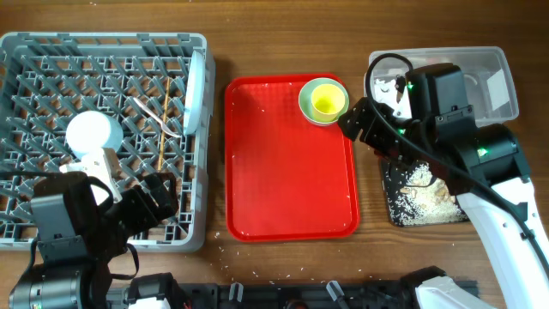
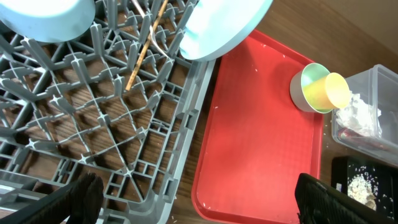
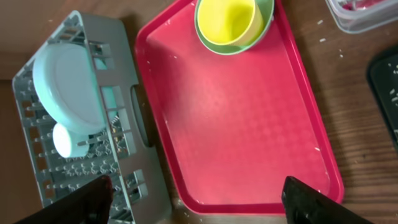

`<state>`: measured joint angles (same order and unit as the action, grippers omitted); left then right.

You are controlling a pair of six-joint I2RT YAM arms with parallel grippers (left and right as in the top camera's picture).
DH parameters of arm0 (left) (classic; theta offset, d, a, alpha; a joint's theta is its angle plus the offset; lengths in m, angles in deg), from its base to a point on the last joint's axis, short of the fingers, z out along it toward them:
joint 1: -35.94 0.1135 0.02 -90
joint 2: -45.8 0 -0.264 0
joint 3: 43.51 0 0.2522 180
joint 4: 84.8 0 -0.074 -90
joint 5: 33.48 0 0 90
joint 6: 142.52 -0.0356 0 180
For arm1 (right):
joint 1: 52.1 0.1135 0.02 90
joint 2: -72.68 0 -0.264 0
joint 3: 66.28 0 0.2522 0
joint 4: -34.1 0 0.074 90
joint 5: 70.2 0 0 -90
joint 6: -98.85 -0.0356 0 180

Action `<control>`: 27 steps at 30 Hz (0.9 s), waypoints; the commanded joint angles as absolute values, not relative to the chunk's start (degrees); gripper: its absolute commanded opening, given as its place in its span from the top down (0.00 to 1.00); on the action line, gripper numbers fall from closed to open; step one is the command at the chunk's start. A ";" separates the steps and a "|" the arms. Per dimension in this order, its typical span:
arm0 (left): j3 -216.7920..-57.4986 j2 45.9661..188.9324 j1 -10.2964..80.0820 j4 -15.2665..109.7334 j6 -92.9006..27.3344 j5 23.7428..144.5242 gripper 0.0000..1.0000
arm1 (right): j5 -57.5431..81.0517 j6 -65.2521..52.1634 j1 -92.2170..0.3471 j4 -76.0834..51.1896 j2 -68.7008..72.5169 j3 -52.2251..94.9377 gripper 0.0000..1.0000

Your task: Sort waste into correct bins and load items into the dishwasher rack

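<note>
Overhead, the small yellow-green cup (image 1: 326, 104) sits nested inside a pale blue bowl (image 1: 304, 99) at the far right corner of the red tray (image 1: 283, 172), near the clear tub (image 1: 502, 86) on the desk. The right pincer (image 3: 196, 196) hangs close beside the pair, jaws spread wide and gripping nothing. The left pincer (image 2: 193, 202) is likewise spread and empty over the near side of the dishwasher rack (image 1: 51, 60).

Cup and bowl both look like thin, stiff moulded plastic. They are probably light and unlikely to break, but smooth enough to slip. The cup's wall at the rim seems the best hold, one finger inside the mouth and one outside. Because it is nested, the bowl may shift or ride up with it.

The cup's mouth faces upward, with its axis close to vertical. In the left wrist view it seems to lean toward the tub side. The bowl is round, mouth up, with no long axis to line up on.
</note>
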<state>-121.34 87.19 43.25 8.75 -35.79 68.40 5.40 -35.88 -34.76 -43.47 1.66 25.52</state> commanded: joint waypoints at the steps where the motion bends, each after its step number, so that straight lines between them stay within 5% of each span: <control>1: -121.45 87.10 43.73 8.91 -35.13 68.90 0.00 | 13.97 -36.12 -34.82 -45.57 2.79 25.78 0.12; 3: -121.45 87.10 43.73 8.91 -35.13 68.90 0.00 | 22.37 -38.08 -34.82 -47.82 3.16 25.78 0.01; 10: -121.45 87.10 43.73 8.91 -35.13 68.90 0.00 | 41.84 -37.93 -35.54 -55.19 3.16 25.78 0.00; 19: -121.45 87.10 43.73 8.93 -35.37 68.46 0.00 | 42.26 -39.33 -48.92 -60.41 3.16 25.78 0.00; 27: -121.45 87.10 43.73 8.91 -35.35 68.46 0.00 | 40.31 -39.18 -50.30 -62.64 3.14 25.78 0.00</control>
<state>-121.34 87.19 43.25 8.75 -35.81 68.40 40.40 -38.70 -50.12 -62.58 2.31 25.52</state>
